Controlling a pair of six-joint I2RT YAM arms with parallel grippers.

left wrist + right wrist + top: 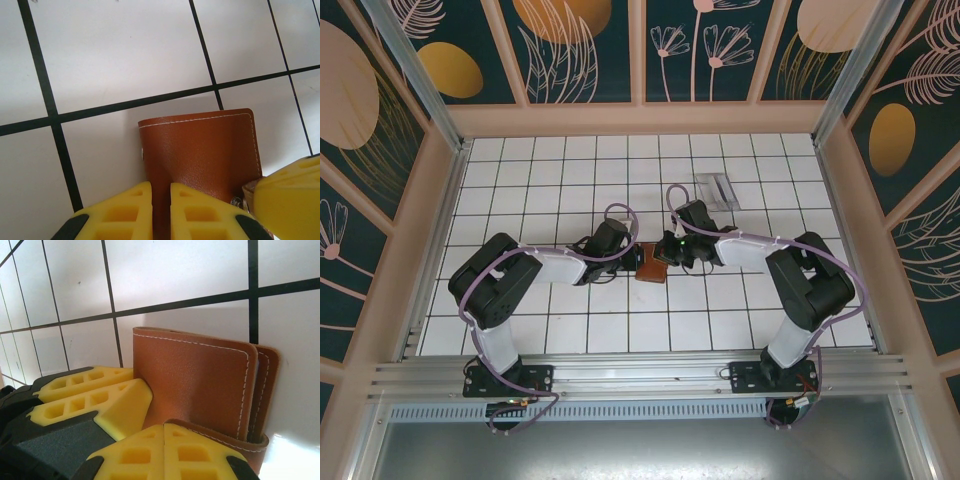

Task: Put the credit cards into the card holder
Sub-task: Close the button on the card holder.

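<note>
A white table with black tile lines (520, 180) sits inside walls painted with big flowers (580, 40). In the middle of the top view, the two arms meet nose to nose over the little brown leather card holder (653, 265). The left arm comes in from the left of the frame and the right arm from the right. Both are right at it, so neither is nearer. The left gripper (161, 195) is squeezed tight, with a thin strip of leather caught between its yellow fingers. The holder runs up the frame from there to its stitched edge. The right gripper (164, 450) has its pads pressed together at the edge of the lower flap, and it looks like it is pinching it. The other flap stands up tall behind, so the holder is open a bit, like a book. The leather hides the inside, so I cannot tell if any credit cards are in there. There are bare tiles all around to move in. A clear plastic tray (717, 189) lies well apart, up and to the right.
</note>
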